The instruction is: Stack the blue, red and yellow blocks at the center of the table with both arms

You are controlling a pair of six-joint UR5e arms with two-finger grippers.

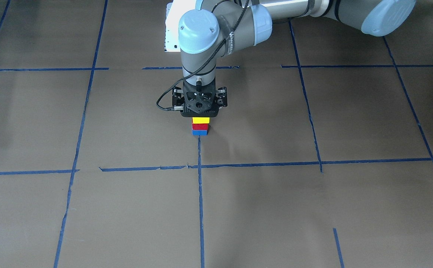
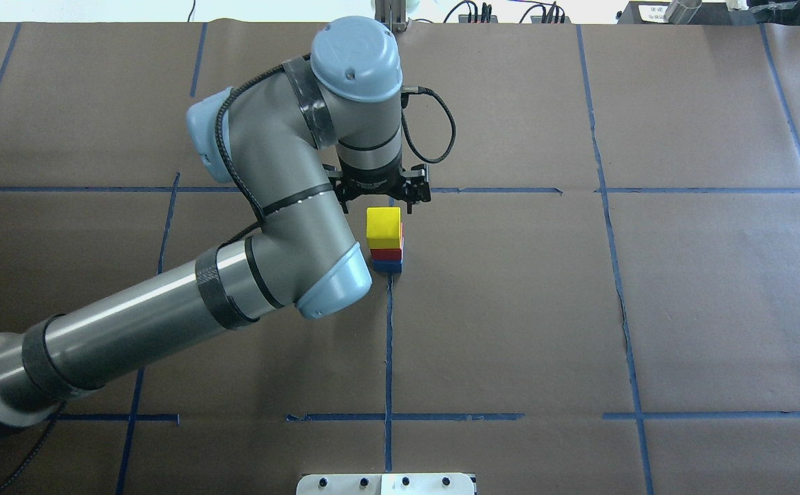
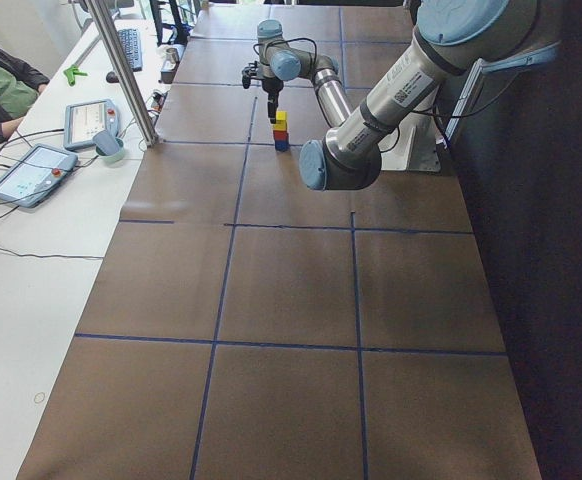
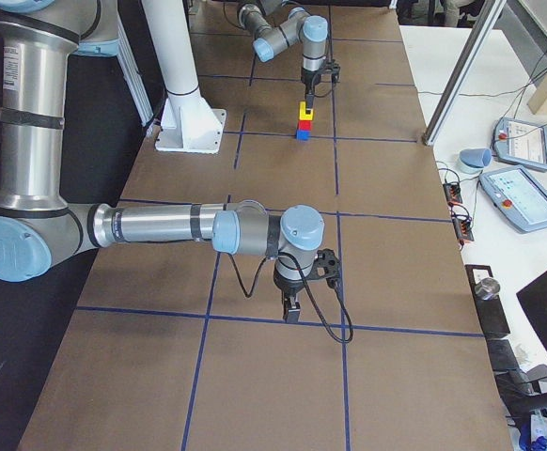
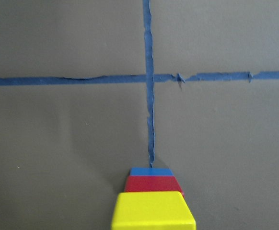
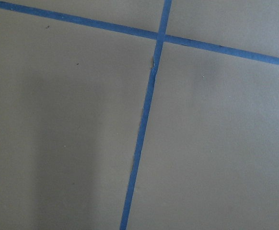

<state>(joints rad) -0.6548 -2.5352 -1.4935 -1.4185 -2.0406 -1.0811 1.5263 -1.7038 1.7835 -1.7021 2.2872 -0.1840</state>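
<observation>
A stack stands at the table's center, on a blue tape line: the blue block at the bottom, the red block on it, the yellow block on top. My left gripper hangs just above the yellow block, pointing down, its jaws spread wide and empty. The left wrist view looks down the stack: yellow, red, blue. My right gripper shows only in the exterior right view, low over bare table far from the stack. I cannot tell whether it is open or shut.
Blue tape lines split the brown table into squares. The white arm base plate sits at the near edge. Teach pendants and a metal post stand beside the table on the operators' side.
</observation>
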